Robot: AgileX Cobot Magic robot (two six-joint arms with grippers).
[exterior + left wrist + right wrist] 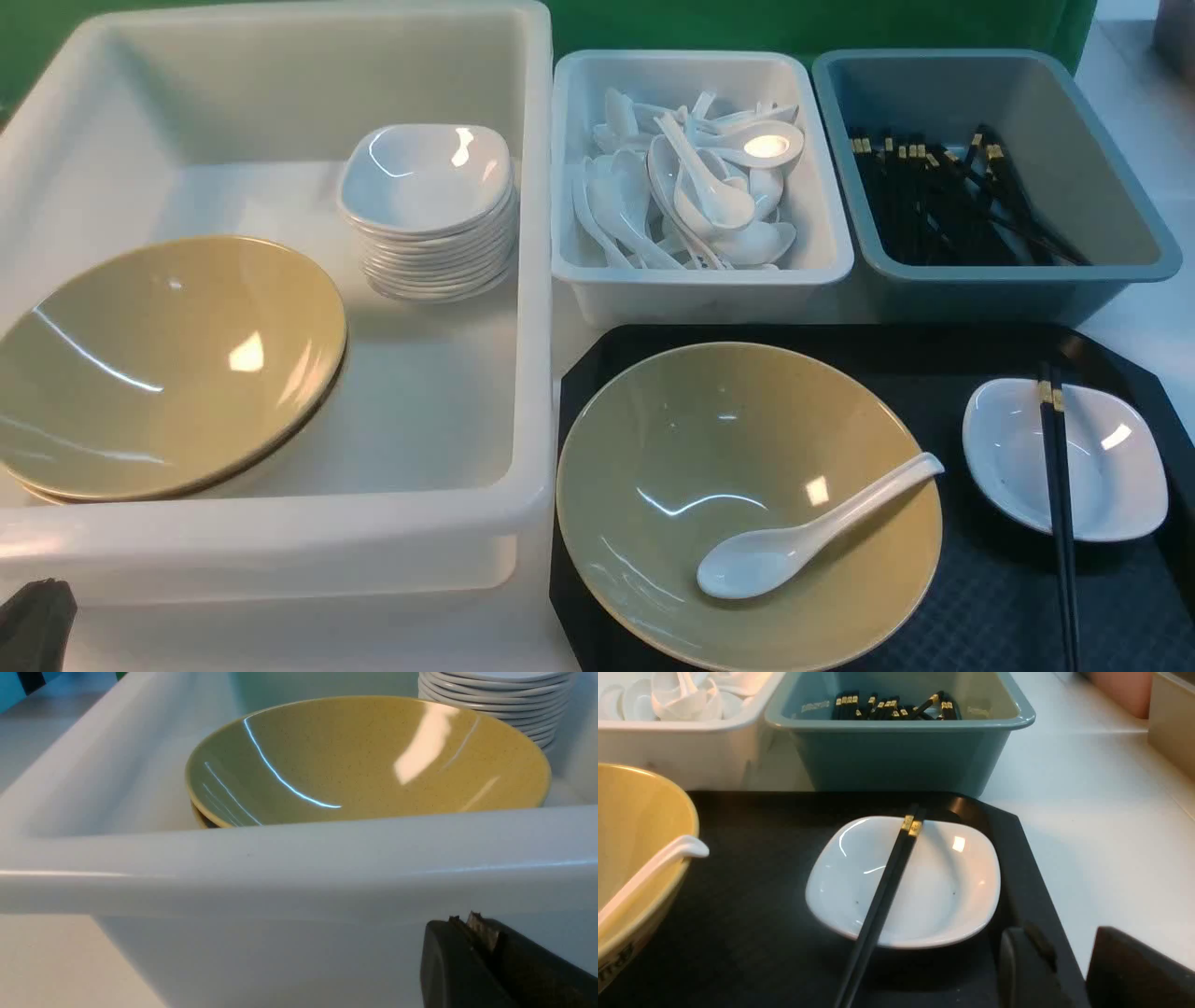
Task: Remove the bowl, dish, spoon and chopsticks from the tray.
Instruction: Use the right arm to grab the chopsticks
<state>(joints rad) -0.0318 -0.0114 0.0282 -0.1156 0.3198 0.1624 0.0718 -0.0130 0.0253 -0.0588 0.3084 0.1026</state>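
Chopsticks could roll

The right fingers (1029, 966) stand apart, empty; the left (481, 952) are closed. Chopsticks (887, 886) lie across the dish (952, 891); a nudged rim could roll them off. The spoon (812, 541) leans in the bowl (672, 439) on the tray (952, 350), liable to slide if tipped.

The white counter (1120, 835) supports the black tray (980, 597) directly. A large white tub (532, 373) is seated to the left of the tray. A smaller white bin (700, 299) and a grey-blue bin (990, 294) are positioned beyond it.
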